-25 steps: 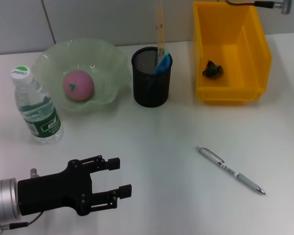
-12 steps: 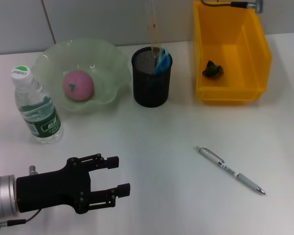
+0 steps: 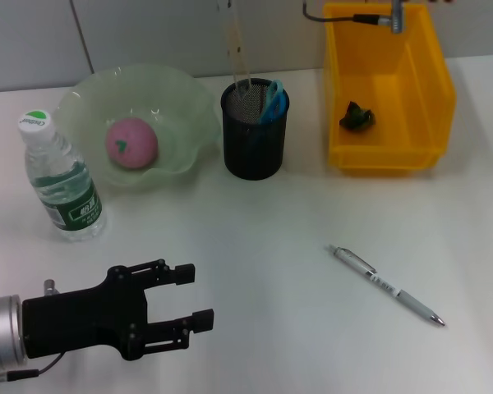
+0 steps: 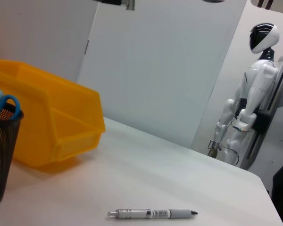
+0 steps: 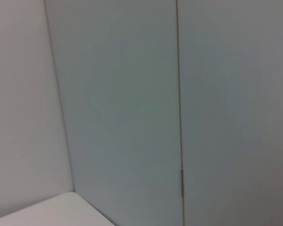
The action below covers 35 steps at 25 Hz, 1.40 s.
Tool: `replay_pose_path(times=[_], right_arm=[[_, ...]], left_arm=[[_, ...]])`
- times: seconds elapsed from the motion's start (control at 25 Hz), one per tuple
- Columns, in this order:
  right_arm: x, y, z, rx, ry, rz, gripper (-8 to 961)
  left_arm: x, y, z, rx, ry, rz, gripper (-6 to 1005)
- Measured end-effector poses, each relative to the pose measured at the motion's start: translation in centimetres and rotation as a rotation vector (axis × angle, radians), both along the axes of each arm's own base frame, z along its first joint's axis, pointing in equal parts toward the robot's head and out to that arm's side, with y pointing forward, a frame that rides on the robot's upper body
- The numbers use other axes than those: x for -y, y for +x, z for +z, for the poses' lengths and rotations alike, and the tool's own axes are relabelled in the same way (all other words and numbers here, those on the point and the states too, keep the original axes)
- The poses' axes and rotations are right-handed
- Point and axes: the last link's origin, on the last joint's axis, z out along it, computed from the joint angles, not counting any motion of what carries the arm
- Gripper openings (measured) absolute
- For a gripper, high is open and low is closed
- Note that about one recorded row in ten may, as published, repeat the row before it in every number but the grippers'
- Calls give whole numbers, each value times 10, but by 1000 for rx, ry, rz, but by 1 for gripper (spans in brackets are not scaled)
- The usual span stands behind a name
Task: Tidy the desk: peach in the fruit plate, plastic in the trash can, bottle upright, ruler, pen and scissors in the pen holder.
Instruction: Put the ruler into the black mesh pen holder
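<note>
Only the pen (image 3: 386, 286) is left for you: slim, smooth silver-grey plastic, lying flat on the white surface (image 3: 271, 238), well apart from the black wire-mesh pen holder (image 3: 254, 129). Your left end effector (image 3: 175, 304) hovers low with fingers apart; the right one is not visible. You need a pinch across the thin barrel

One desk (image 3: 255, 238); one peach (image 3: 131, 142); one fruit plate (image 3: 185, 103); one bottle (image 3: 59, 180); one pen holder (image 3: 253, 144); one pair of scissors (image 3: 273, 100); one ruler (image 3: 232, 45); one trash can (image 3: 386, 156), with one dark green crumpled scrap (image 3: 356, 116) in it; one pen (image 3: 386, 285); one gripper in the head view, the left gripper (image 3: 185, 297), showing two fingers; one white humanoid robot figure (image 4: 247, 106) in the left wrist view.
</note>
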Motion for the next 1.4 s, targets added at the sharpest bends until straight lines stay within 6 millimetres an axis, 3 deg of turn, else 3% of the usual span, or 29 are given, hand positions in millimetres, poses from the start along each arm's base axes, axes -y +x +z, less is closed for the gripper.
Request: replay_pose_path(times=[0.64,1.4], right_arm=[[-2,17,-30,45,13,-8,377],[2,32,-45,60,1,-35,376]], left_arm=[[-1,0,2,2,2,7,753],[-2,-1,2,-8,5,3,753]])
